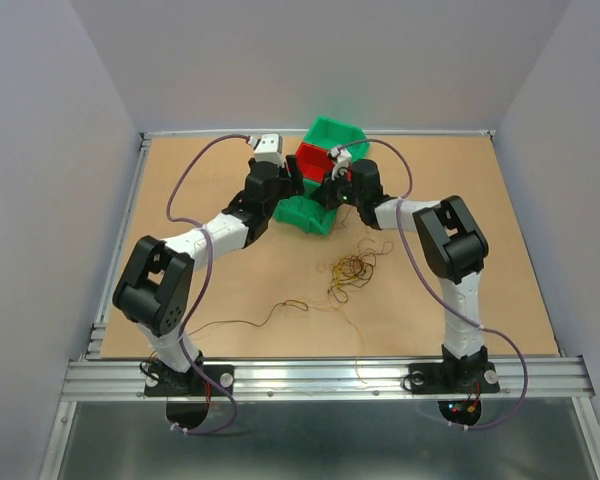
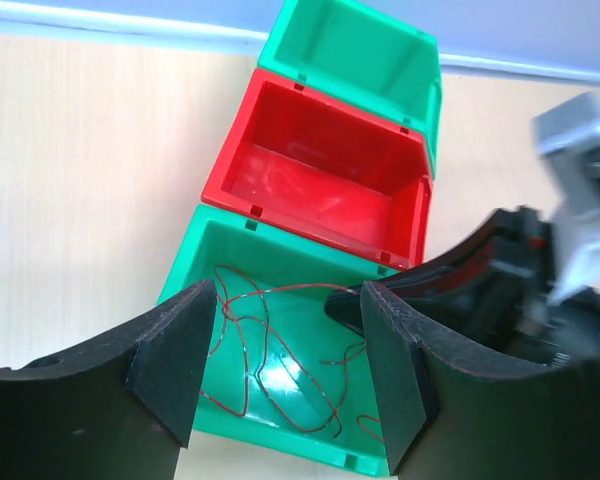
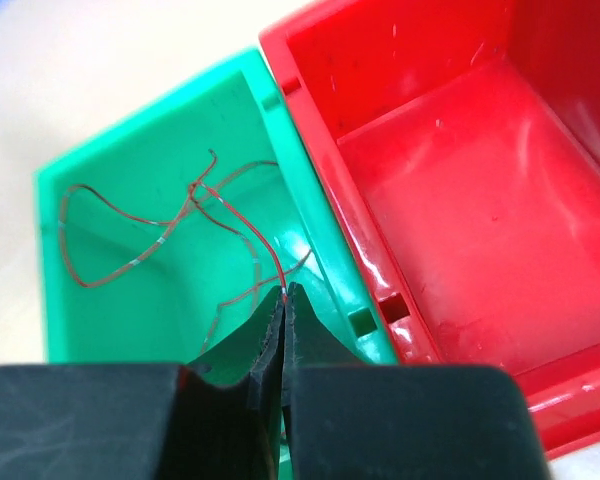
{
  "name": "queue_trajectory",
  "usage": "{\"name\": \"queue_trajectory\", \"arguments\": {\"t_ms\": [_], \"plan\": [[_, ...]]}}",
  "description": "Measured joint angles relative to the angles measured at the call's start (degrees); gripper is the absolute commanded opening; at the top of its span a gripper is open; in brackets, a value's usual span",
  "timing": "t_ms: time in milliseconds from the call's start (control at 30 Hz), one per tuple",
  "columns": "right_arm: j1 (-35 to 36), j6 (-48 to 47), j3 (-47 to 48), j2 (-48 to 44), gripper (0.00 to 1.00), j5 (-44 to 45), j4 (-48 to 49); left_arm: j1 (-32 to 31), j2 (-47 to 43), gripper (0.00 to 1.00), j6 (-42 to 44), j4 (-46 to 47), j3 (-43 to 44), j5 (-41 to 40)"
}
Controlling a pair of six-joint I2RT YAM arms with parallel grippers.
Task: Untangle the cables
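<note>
Right jaws are clenched on the end of a red wire [image 3: 250,232], low over the green bin [image 3: 110,320] on the arms' side of the red bin [image 3: 460,230]. The rest of the wire lies curled inside that green bin. Left jaws are released and empty, above the same bin. The cable clump [image 1: 348,268] lies on the counter [image 1: 500,200], well toward the arms from the red bin, with a loose strand [image 1: 280,312] beyond it, leftward.

Risks:
- A lift without release would drag the wire back out.
- The springy wire may flip over the rim.
- Both arms crowd beside the red bin, so they could knock each other.

Hard to see:
- From above, the arms cover the wired bin.
- The strand count in the clump is unreadable.
- How much wire is pinched is hidden where the tips meet.
</note>
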Motion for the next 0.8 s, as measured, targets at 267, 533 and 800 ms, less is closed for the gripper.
{"name": "queue_trajectory", "arguments": {"t_ms": [267,533,800], "plan": [[4.11,-5.25,5.64,2.82,0.31,5.60,-11.65,3.50,-14.03,0.99,1.99,-0.87,-5.46,0.04],[4.72,-6.32,5.49,-2.40,0.84,6.80,-13.75,10.71,-36.57,0.99,18.32,-6.67,-12.15,11.15],[4.68,-6.99,-1.79,-16.37,0.97,1.99,-9.42,14.91,-50.71,0.99,29.49,-7.39,-26.64,18.18]]}}
